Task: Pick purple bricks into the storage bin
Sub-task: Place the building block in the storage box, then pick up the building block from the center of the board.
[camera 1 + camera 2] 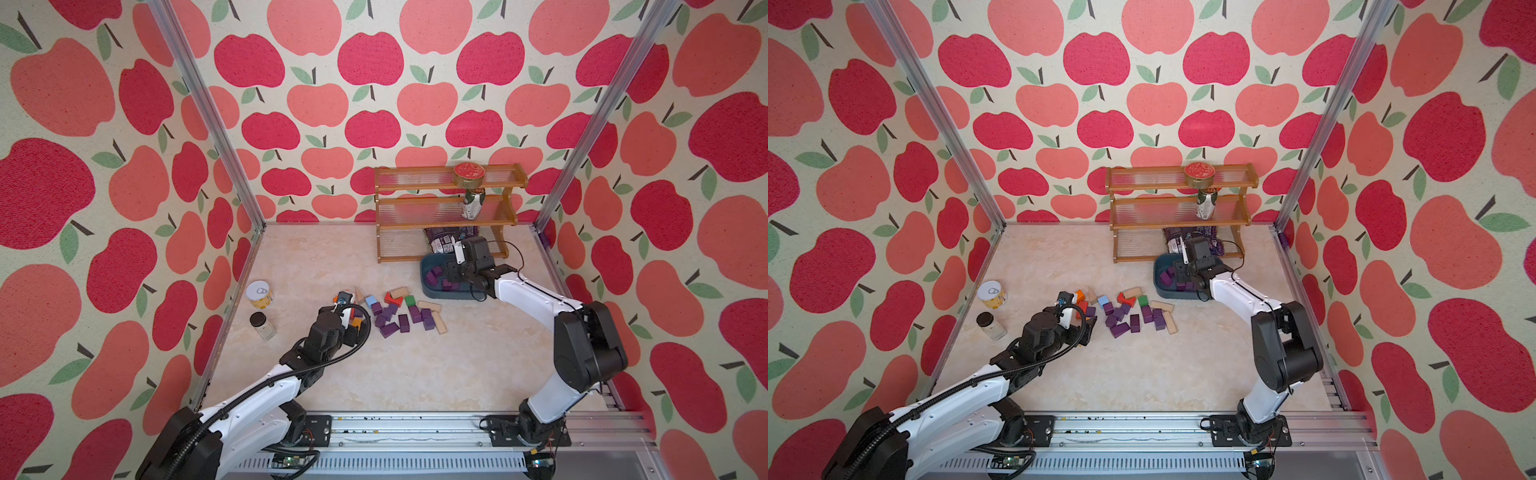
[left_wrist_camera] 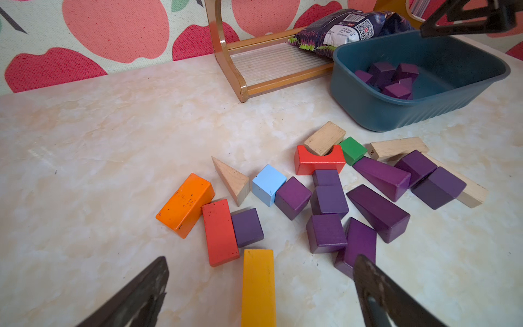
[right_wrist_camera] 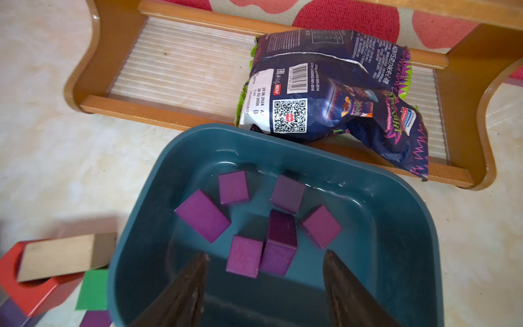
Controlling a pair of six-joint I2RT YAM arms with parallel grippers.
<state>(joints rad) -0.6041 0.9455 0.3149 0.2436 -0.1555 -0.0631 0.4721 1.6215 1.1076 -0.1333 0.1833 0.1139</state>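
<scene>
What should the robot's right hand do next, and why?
Probably lift the right gripper straight up, clear of the storage bin. Its jaws stand open and hold nothing, several purple bricks lie inside, and more wait on the table.

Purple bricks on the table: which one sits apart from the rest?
The purple cube beside the flat red cuboid, near the yellow block. The other loose purple bricks bunch together in one cluster.

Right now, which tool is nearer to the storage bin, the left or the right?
The right. The right tool hangs open above the storage bin, over the purple bricks inside. The left tool is apart from it, above the loose blocks on the table.
</scene>
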